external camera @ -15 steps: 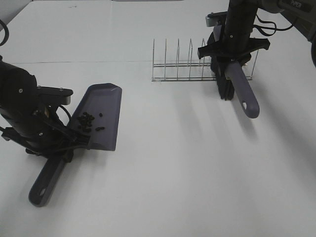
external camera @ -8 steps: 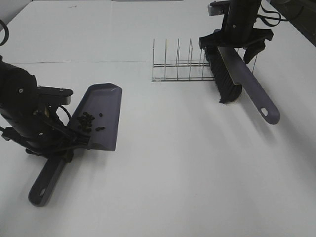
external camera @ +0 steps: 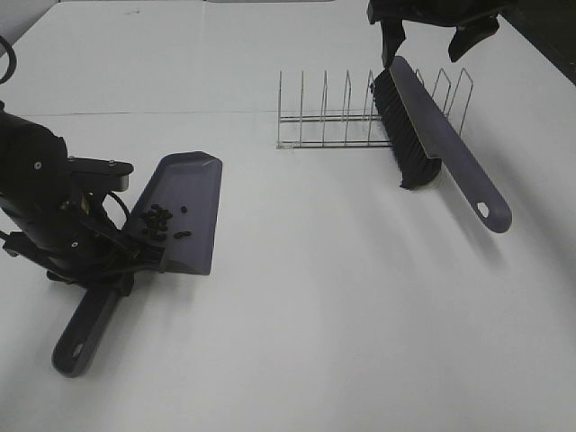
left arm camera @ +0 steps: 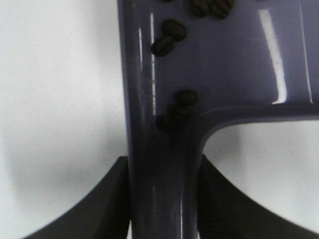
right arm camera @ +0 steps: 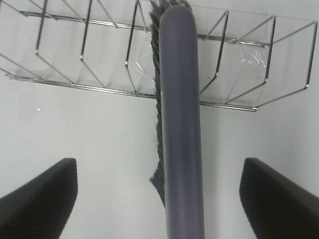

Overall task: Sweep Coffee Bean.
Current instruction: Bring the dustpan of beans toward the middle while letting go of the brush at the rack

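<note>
On the white desk I see the wire rack with the brush leaning in it. My right pincer hangs above it, wide open and empty. My left pincer clamps the dustpan handle — the coffee beans lie inside the pan.

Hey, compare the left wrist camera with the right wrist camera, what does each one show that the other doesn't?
Only the left wrist view shows the dustpan with coffee beans in it, its handle clamped between the left gripper jaws. Only the right wrist view shows the brush lying across the wire rack, and the right gripper with its jaws wide apart, off the brush. Both show the white table.
</note>
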Controlling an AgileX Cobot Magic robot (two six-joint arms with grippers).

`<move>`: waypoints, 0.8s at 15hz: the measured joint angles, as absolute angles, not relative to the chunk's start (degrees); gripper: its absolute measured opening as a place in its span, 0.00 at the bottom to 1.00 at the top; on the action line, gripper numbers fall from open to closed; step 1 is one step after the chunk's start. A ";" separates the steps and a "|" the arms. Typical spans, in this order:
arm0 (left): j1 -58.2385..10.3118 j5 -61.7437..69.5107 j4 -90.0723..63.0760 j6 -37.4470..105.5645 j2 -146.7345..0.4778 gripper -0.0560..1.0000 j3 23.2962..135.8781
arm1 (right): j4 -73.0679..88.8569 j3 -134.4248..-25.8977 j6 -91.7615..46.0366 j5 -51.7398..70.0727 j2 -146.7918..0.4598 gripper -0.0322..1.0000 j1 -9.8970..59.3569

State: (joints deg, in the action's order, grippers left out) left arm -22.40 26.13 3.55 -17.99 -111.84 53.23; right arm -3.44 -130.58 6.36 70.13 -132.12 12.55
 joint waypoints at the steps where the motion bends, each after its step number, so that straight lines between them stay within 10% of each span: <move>1: -22.40 26.13 3.55 -17.99 -111.84 0.38 53.23 | -3.21 -128.80 5.44 69.96 -130.29 0.79 12.55; 12: -22.40 26.18 3.55 -17.99 -111.90 0.38 53.23 | -3.27 -78.04 3.67 69.79 -93.05 0.78 12.55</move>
State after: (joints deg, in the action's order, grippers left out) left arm -22.40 26.18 3.55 -17.99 -111.90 53.23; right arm -3.27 -78.04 3.67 69.79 -93.05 12.55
